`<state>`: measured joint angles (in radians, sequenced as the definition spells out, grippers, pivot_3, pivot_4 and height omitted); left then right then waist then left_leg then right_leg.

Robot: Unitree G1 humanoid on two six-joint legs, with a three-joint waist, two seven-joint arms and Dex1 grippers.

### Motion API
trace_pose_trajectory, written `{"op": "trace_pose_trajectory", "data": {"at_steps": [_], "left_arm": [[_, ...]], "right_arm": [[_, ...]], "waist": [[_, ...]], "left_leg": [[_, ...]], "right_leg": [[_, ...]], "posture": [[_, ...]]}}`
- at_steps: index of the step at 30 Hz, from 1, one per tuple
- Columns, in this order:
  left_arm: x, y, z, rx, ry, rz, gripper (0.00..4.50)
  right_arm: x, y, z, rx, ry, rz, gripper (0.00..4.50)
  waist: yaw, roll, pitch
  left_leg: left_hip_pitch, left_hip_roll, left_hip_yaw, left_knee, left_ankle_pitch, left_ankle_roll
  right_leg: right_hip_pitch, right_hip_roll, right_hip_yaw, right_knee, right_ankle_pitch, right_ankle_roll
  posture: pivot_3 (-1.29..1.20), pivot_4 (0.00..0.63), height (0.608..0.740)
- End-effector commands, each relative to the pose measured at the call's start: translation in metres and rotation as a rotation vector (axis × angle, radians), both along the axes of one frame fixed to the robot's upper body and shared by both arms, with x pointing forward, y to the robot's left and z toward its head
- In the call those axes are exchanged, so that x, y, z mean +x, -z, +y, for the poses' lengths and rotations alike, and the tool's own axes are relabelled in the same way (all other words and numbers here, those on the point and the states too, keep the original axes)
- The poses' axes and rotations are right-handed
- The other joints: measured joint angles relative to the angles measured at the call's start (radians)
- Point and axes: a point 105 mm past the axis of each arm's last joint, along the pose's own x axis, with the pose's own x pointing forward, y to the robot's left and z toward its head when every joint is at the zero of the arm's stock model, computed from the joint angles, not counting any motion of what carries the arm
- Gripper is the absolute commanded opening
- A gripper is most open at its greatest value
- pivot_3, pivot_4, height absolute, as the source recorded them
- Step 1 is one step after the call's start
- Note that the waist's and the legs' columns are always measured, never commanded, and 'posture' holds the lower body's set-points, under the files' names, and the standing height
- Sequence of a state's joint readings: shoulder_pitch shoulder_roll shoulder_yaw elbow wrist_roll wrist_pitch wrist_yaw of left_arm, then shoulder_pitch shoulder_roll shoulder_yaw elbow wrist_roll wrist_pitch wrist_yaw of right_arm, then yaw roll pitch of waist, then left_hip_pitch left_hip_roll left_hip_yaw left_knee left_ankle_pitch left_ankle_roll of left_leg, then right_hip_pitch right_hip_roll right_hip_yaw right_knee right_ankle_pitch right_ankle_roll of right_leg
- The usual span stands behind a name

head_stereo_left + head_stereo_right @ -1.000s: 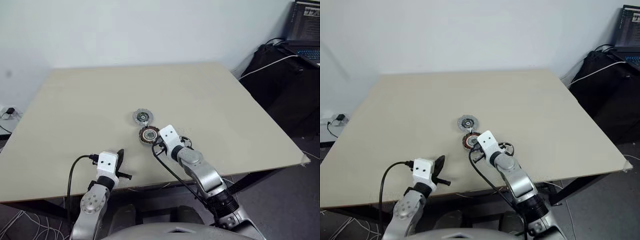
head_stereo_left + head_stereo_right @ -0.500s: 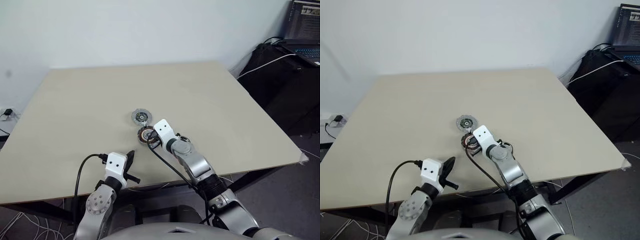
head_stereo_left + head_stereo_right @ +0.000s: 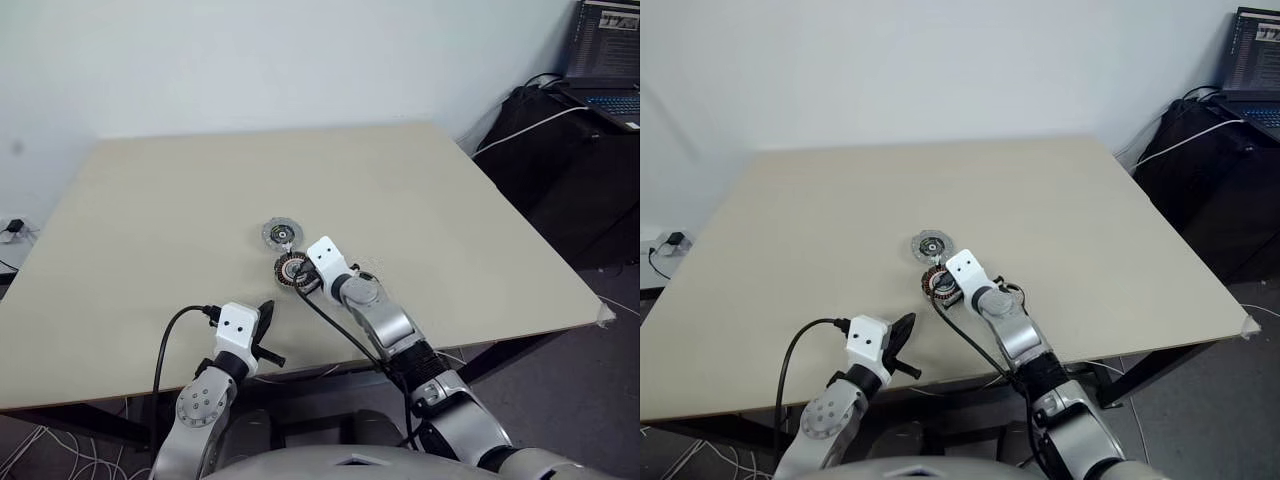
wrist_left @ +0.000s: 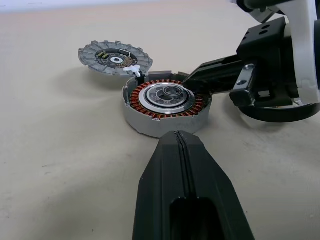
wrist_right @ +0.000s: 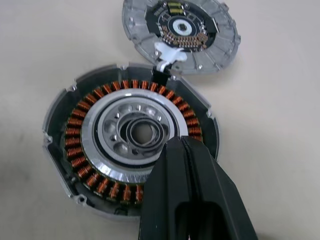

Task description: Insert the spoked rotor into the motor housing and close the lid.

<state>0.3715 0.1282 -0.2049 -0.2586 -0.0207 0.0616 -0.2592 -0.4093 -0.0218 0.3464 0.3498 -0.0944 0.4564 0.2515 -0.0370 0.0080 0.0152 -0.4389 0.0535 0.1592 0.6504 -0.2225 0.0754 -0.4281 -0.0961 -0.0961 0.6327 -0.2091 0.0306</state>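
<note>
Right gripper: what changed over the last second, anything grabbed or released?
The right gripper pushed forward over the motor housing, fingers shut, its tip now above the stator seated inside. The left gripper drifted slightly toward the housing, also shut. Nothing was grabbed or released. Housing and open lid stayed put.

The right gripper covers the near rim of the housing; the lid is cut off beyond it.
</note>
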Motion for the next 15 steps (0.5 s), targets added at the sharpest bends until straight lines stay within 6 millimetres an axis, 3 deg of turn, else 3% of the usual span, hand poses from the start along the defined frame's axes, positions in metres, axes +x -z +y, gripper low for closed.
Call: {"op": "trace_pose_trajectory", "data": {"at_steps": [1,11,15], "left_arm": [[0.005,-0.018,-0.002,-0.015,0.0,-0.064,0.0],[0.005,-0.017,-0.004,-0.018,0.007,-0.059,0.0],[0.004,-0.017,-0.003,-0.02,0.008,-0.055,0.0]], "right_arm": [[0.004,-0.016,0.01,0.038,-0.041,-0.049,0.02],[-0.004,-0.02,0.023,0.085,-0.114,-0.052,0.02],[0.002,-0.022,0.017,0.074,-0.062,-0.08,0.02]], "waist": [[0.0,0.0,0.0],[0.0,0.0,0.0],[0.0,0.0,0.0]], "left_leg": [[0.0,0.0,0.0,0.0,0.0,0.0],[0.0,0.0,0.0,0.0,0.0,0.0],[0.0,0.0,0.0,0.0,0.0,0.0]], "right_leg": [[0.0,0.0,0.0,0.0,0.0,0.0],[0.0,0.0,0.0,0.0,0.0,0.0],[0.0,0.0,0.0,0.0,0.0,0.0]], "posture": [[0.0,0.0,0.74],[0.0,0.0,0.74],[0.0,0.0,0.74]]}}
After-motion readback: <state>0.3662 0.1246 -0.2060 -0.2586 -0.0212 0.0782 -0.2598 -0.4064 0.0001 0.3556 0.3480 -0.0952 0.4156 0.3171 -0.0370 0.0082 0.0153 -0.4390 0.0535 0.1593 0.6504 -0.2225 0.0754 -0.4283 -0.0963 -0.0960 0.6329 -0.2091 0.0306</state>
